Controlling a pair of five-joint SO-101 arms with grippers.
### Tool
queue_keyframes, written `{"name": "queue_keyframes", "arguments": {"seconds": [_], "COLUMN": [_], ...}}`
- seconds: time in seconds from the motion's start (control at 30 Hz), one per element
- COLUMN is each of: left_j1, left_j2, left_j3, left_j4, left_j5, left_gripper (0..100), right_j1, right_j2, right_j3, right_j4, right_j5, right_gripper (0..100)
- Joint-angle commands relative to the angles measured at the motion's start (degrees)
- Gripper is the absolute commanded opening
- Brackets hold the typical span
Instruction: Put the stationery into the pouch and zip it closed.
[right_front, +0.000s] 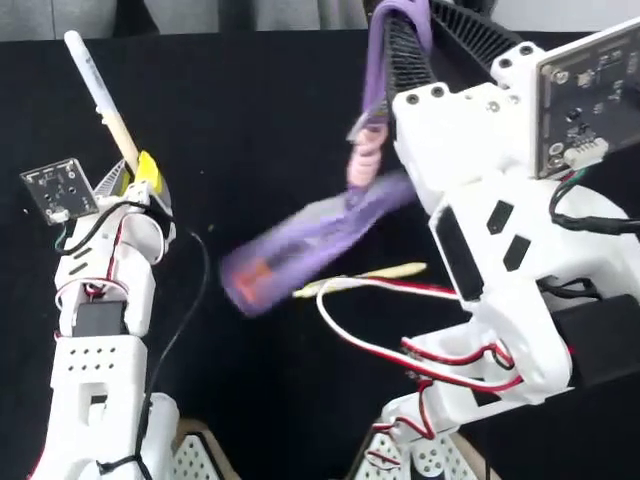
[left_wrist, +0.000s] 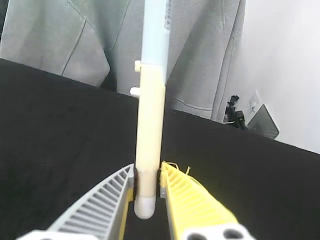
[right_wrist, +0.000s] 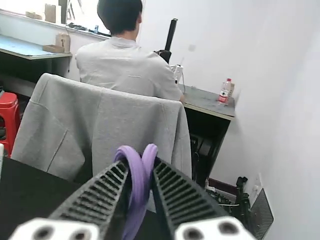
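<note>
A purple pouch (right_front: 310, 245) hangs tilted above the black table, with a pink zip pull (right_front: 364, 162) near its upper end. Its purple strap (right_front: 385, 45) runs up into my right gripper (right_front: 400, 40), which is raised at the back right and shut on the strap (right_wrist: 137, 175). My left gripper (right_front: 135, 175) stands at the left, shut on the lower end of a cream and white pen (right_front: 105, 100) that points up and away. In the left wrist view the pen (left_wrist: 150, 125) stands upright between the grey and yellow fingers (left_wrist: 192, 200).
A pale yellow pen (right_front: 365, 277) lies on the black table (right_front: 250, 120) under the pouch, next to the right arm's red and white wires (right_front: 400, 350). A grey jacket on a chair (right_wrist: 100, 130) stands behind the table's far edge.
</note>
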Motion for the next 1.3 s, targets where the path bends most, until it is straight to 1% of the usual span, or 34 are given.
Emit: {"name": "queue_keyframes", "arguments": {"seconds": [0.0,0.3,0.4,0.5,0.63,0.87,1.07,1.13,1.27], "left_j1": [-0.1,0.2,2.2,4.1,4.4,4.6,4.8,5.1,11.9], "left_j2": [-3.5,-10.5,-12.7,-15.0,-17.8,-23.2,-28.8,-31.0,-37.9], "left_j3": [-2.3,1.3,3.1,4.7,6.0,8.3,10.9,10.9,8.7], "left_j4": [-0.9,-1.1,-1.1,-1.1,-1.1,-0.8,-0.6,1.1,9.4], "left_j5": [0.8,0.9,0.6,0.4,0.4,0.6,0.8,1.1,2.7], "left_gripper": [3,3,3,3,3,3,3,3,3], "right_j1": [0.9,0.7,0.4,-2.4,-5.3,-5.3,-4.1,-3.9,-2.7], "right_j2": [0.9,9.3,11.5,12.7,14.8,23.2,26.9,27.0,27.2], "right_j3": [-1.0,-1.4,-1.4,-1.5,-1.2,-1.5,-1.6,-1.6,-1.5], "right_j4": [-1.7,-6.5,-8.0,-8.2,-9.1,-15.9,-19.7,-20.4,-21.7], "right_j5": [-0.6,-0.7,-0.7,-0.7,-0.6,-0.6,-0.8,-2.5,-6.6], "right_gripper": [1.1,1.1,1.1,1.1,1.1,1.1,1.1,1.1,1.1]}}
